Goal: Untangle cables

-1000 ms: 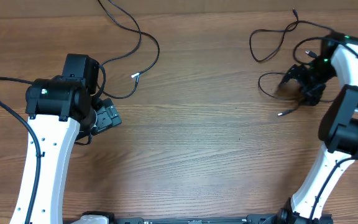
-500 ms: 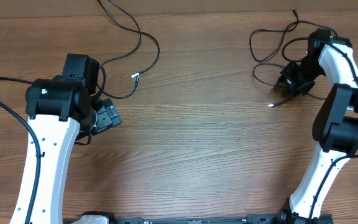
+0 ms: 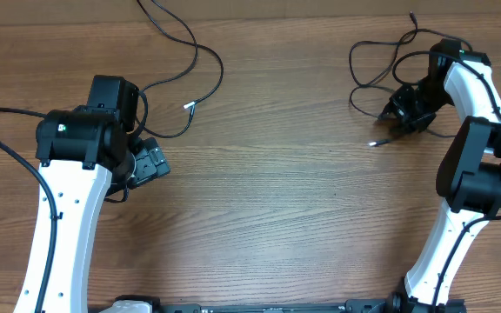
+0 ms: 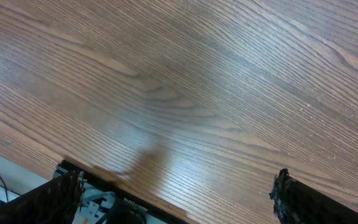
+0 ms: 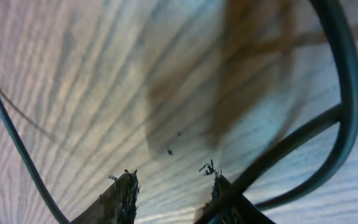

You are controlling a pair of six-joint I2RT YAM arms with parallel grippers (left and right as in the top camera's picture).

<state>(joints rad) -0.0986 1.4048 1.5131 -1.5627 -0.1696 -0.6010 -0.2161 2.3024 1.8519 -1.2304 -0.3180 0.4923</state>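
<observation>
With our right end effector (image 3: pixel 400 111) narrowed among the cables (image 3: pixel 350 61) at the far right of the counter (image 4: pixel 185 74), grip unclear, and our left end effector (image 4: pixel 179 196) wide apart, we judge a pull could cinch loops tighter.

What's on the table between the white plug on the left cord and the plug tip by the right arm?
Nothing. The overhead view shows only bare wooden table between the white plug and the right plug tip.
</observation>
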